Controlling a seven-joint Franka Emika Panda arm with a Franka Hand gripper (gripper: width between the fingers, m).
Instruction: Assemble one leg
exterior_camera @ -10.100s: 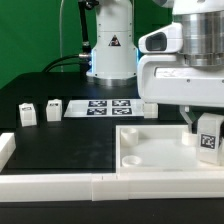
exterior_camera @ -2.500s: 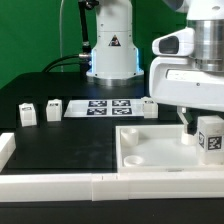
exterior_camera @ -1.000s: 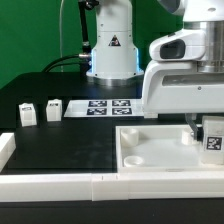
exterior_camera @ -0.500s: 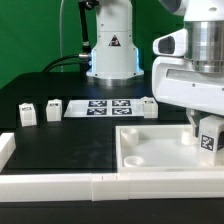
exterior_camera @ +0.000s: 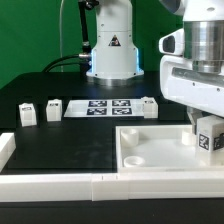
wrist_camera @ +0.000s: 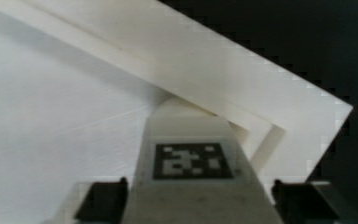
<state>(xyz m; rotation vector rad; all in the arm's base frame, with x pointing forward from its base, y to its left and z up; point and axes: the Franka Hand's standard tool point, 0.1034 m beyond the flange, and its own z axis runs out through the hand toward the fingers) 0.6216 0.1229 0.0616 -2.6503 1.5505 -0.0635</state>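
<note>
My gripper [exterior_camera: 203, 131] is opening around a leg [exterior_camera: 209, 139], a small white block with a black-and-white tag. The leg stands upright at the right end of the large white tray panel [exterior_camera: 150, 158], at the exterior view's right. I cannot tell if the leg touches the panel. In the wrist view the leg [wrist_camera: 197, 158] sits between my two dark fingers [wrist_camera: 101, 200], above the panel's corner wall [wrist_camera: 247, 80]. Three other legs stand loose: two at the left [exterior_camera: 27, 113] [exterior_camera: 53, 108] and one by the marker board.
The marker board [exterior_camera: 108, 107] lies flat at the back centre, in front of the robot base [exterior_camera: 110, 50]. A low white rail [exterior_camera: 60, 185] runs along the front edge, with a white block [exterior_camera: 5, 150] at the left.
My wrist body has shifted toward the exterior view's right, uncovering the loose leg beside the marker board. The leg between my fingers stays at the panel's right end.
</note>
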